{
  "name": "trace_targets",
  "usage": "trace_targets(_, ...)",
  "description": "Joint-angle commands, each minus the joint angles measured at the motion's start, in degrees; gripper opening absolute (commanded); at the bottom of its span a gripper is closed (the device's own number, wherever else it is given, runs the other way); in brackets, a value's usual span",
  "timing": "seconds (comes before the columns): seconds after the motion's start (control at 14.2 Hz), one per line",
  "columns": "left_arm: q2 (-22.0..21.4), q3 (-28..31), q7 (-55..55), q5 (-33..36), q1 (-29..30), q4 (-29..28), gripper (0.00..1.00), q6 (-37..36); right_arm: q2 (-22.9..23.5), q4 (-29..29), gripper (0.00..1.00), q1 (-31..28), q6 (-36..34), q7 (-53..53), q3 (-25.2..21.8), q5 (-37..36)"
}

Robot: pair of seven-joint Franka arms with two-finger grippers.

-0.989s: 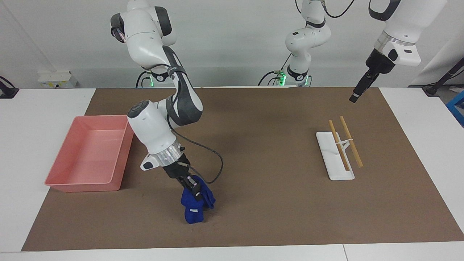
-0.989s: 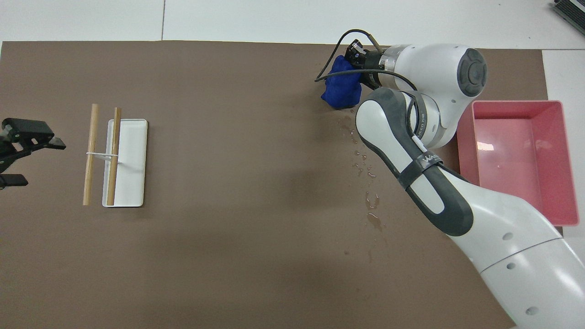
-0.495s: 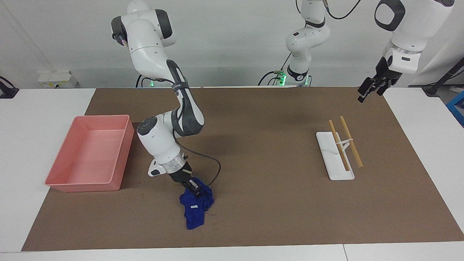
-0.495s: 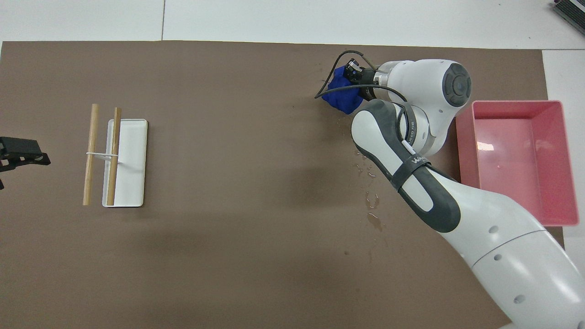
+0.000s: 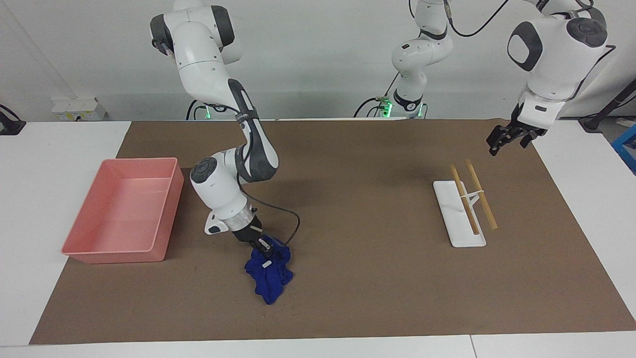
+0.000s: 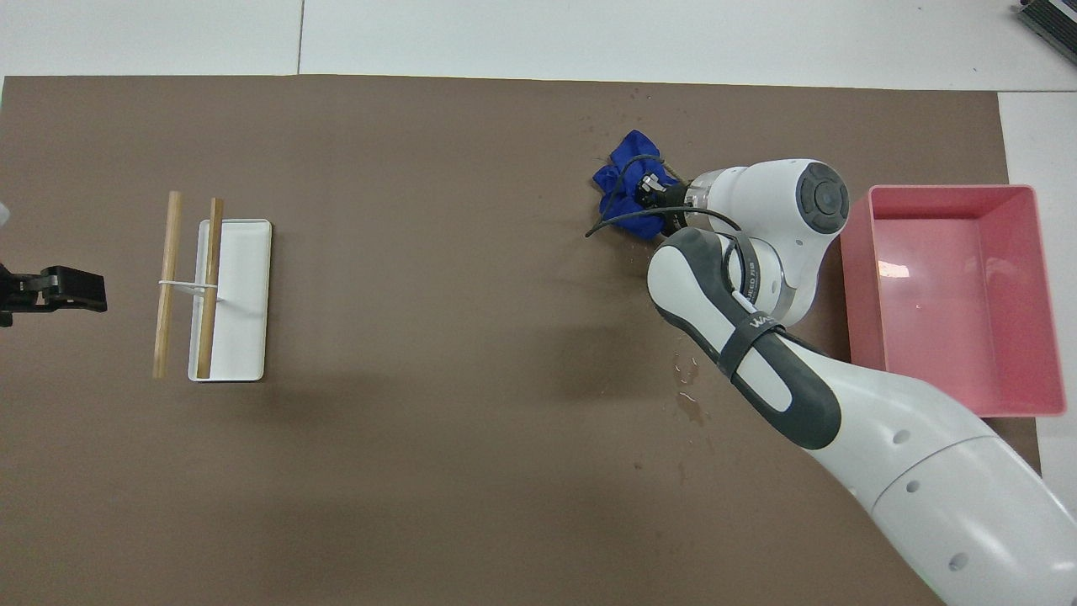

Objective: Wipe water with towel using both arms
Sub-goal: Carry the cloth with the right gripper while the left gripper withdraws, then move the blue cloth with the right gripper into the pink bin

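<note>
My right gripper (image 5: 263, 245) is shut on the deep-blue towel (image 5: 269, 277) and holds it down on the brown mat (image 5: 377, 209), beside the pink bin. In the overhead view the towel (image 6: 621, 178) trails out from the gripper (image 6: 649, 190), away from the robots. The water (image 6: 691, 404) is a faint trail of droplets on the mat, nearer to the robots than the towel and partly hidden under my right arm. My left gripper (image 5: 508, 141) hangs open and empty in the air over the mat's edge at the left arm's end; it also shows in the overhead view (image 6: 52, 289).
A pink bin (image 5: 99, 251) stands at the right arm's end of the mat, close to my right arm (image 6: 959, 383). A white tray (image 5: 459, 238) with two wooden sticks (image 5: 481, 195) lies toward the left arm's end.
My right gripper has lowered the towel, and the towel now lies flatter on the mat. My left arm has turned its wrist; its gripper sank slightly.
</note>
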Motion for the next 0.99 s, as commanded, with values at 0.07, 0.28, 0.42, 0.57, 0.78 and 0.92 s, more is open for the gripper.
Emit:
trace_targets(0.07,-1.4,8.8,0.9,1.3,-7.8,-4.4,1.00,2.9,-3.5,-6.7,0.00,-1.1,-7.9,1.1,0.2,-1.2)
trace_targets(0.28,-1.9,12.6,0.8,1.2,-14.4,-5.3,1.00,1.9,-8.5,-13.8,0.00,-1.1,-8.5,1.1,0.2,-1.2)
trace_targets(0.42,-1.8,13.8,0.9,-0.6,-14.8,-5.2,1.00,2.5,-13.0,-19.8,0.00,-1.1,-8.5,1.0,0.2,-1.2)
trace_targets(0.57,1.0,13.9,0.7,-2.8,-16.0,-3.9,1.00,3.4,-18.1,-26.0,0.00,-1.1,-9.7,0.5,0.2,-1.2)
trace_targets(0.78,3.5,13.9,1.6,-2.8,-17.2,-2.7,1.00,2.4,-23.6,-31.3,0.00,-1.1,-15.7,-2.0,0.2,-1.2)
trace_targets(0.92,3.5,13.9,4.6,-2.8,-17.5,-2.3,1.00,0.9,-26.6,-34.2,0.00,-1.1,-19.4,-2.4,0.2,-1.3)
